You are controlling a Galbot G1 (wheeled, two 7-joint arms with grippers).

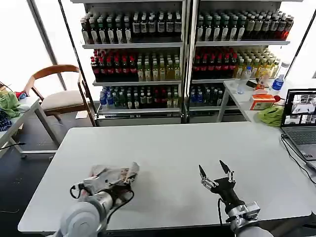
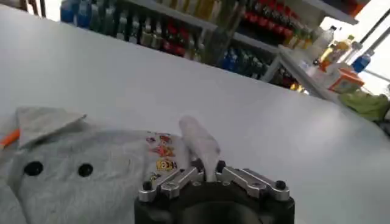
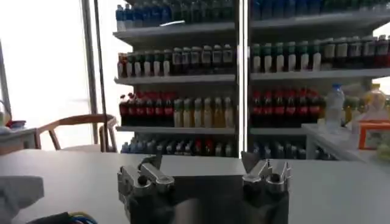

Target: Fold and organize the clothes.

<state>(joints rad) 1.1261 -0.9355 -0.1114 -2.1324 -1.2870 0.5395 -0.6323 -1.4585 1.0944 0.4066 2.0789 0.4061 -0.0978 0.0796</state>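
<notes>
A light grey collared shirt [image 1: 114, 176] lies bunched on the white worktop [image 1: 168, 148], near its front edge on the robot's left side; the left hand [image 1: 129, 174] sits on it, its fingers pinched together on a fold of the grey cloth; from the left wrist camera the shirt [image 2: 91, 170] shows two dark buttons, a sliver of orange trim at the collar, and a small multicoloured print, with a roll of fabric rising between the closed fingers [image 2: 183, 178] of the left hand [image 2: 206, 169]; the right hand [image 1: 216, 173] hovers over bare worktop on the robot's right, well apart from the shirt, its two fingers spread wide and holding nothing; the right wrist camera shows the right hand [image 3: 204, 165] with the same gap between its tips; behind the worktop stand shelves of bottles [image 1: 182, 54]; a laptop [image 1: 299, 118] rests at the right edge.
</notes>
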